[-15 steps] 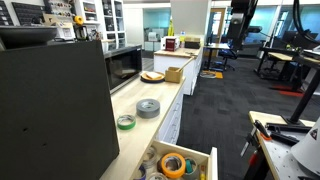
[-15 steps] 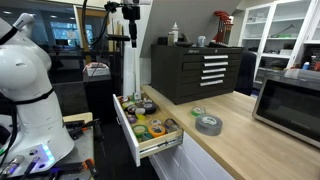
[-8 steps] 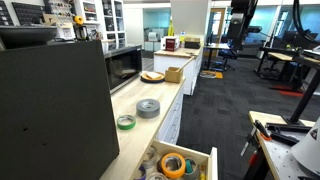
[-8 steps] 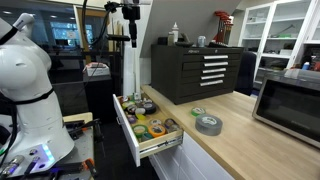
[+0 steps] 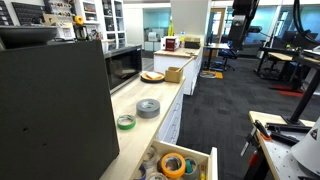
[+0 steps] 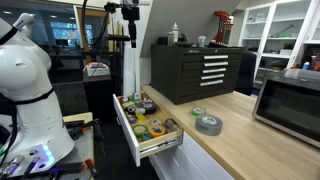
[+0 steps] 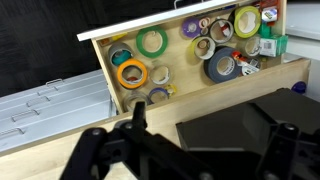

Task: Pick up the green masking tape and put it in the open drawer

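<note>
The green tape (image 6: 197,112) sits near the counter (image 6: 250,140) edge beside the open drawer (image 6: 128,135) (gripper (image 7: 205,140) above the drawer, spread, empty).

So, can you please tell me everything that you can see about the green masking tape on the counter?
The green masking tape is a small ring-shaped roll, light green, with a pale hollow centre. It lies flat on the light wooden countertop and shows in both exterior views. The bigger grey tape roll sits beside it, and the two do not touch. The tape is not in the open drawer, which stands pulled out below the counter edge. Only the countertop touches it.
</note>
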Controlling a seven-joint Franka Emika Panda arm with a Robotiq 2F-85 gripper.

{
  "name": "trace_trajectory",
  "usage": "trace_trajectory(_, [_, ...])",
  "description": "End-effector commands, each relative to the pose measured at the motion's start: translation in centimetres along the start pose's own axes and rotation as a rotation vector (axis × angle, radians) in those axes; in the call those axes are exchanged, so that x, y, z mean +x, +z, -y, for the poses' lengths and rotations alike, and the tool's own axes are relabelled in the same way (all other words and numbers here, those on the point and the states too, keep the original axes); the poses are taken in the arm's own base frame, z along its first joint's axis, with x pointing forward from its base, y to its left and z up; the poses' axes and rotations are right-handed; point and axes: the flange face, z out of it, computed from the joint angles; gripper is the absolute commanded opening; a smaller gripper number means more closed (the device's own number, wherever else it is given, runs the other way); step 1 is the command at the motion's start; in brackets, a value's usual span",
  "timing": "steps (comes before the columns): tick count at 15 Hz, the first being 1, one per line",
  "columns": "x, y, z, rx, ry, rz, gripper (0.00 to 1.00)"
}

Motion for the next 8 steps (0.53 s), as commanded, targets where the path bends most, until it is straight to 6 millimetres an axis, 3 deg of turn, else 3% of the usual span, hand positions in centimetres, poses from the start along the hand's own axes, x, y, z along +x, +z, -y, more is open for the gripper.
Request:
trace_trajectory(1, [-0.2,0.6,-0.3,-0.026,-0.015,-0.002,1.0])
trace_trajectory(8, [0.8,2.4,-1.4,-0.078,-0.081,-0.008,1.0])
